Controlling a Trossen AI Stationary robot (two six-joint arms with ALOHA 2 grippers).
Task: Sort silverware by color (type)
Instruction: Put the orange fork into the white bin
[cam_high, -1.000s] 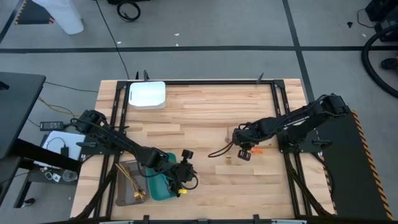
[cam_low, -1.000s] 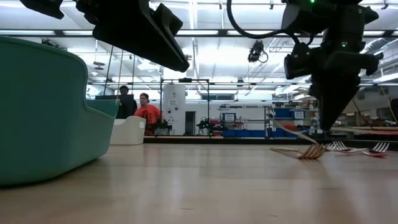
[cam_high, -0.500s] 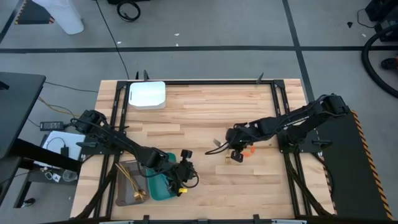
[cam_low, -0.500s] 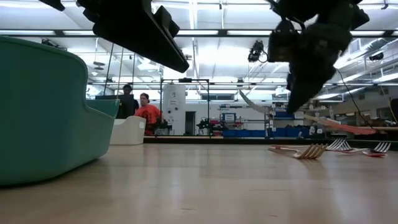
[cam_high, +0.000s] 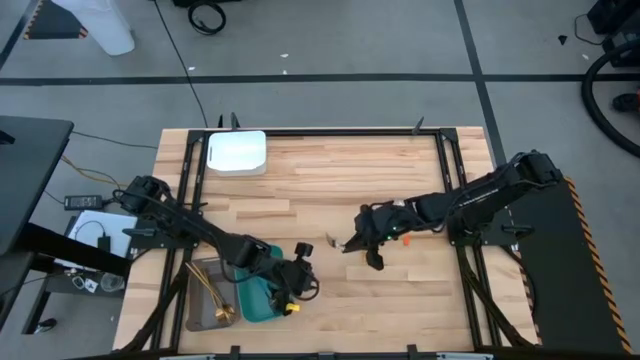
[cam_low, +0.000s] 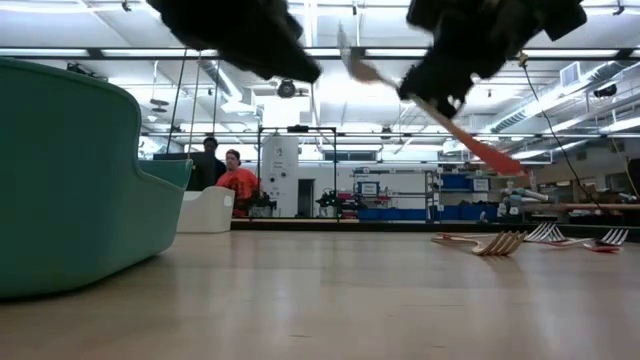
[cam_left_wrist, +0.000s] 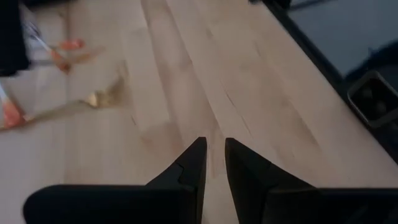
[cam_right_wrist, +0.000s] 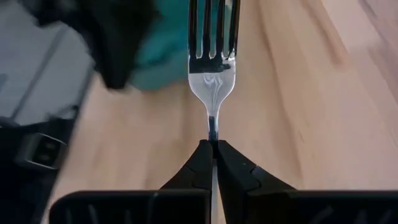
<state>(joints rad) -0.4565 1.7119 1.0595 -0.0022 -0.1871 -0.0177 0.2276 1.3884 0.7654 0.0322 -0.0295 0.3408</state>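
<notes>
My right gripper (cam_high: 356, 243) hangs above the table's middle, shut on a fork (cam_right_wrist: 213, 74) with a silver head and an orange handle (cam_low: 482, 150). My left gripper (cam_high: 302, 284) hovers beside the teal tray (cam_high: 255, 303) at the near left. Its fingers (cam_left_wrist: 196, 163) stand a narrow gap apart with nothing between them. A gold fork (cam_left_wrist: 93, 99) and orange-handled pieces (cam_left_wrist: 62, 51) lie flat on the wood past the right gripper. The grey tray (cam_high: 196, 312) holds gold silverware. My right gripper pinches the fork's slim neck (cam_right_wrist: 213, 132), just behind the head, between its two fingertips. The fingers cross the fork at a steep angle and slant downward toward the table's left. The fork is lifted clear and tilted, tines (cam_low: 350, 58) high and ahead, orange handle trailing lower behind the gripper.
A white tray (cam_high: 237, 153) sits at the far left corner. Several forks (cam_low: 492, 243) lie on the wood at the right. Bare wood lies between the two grippers. People stand in the room beyond the table.
My right gripper has risen and gone toward the table's left, tipping from pointing steeply down to a shallower slant. The fork, whose head lay at the table a second ago, has come up with it and now hangs clear, tines raised.
</notes>
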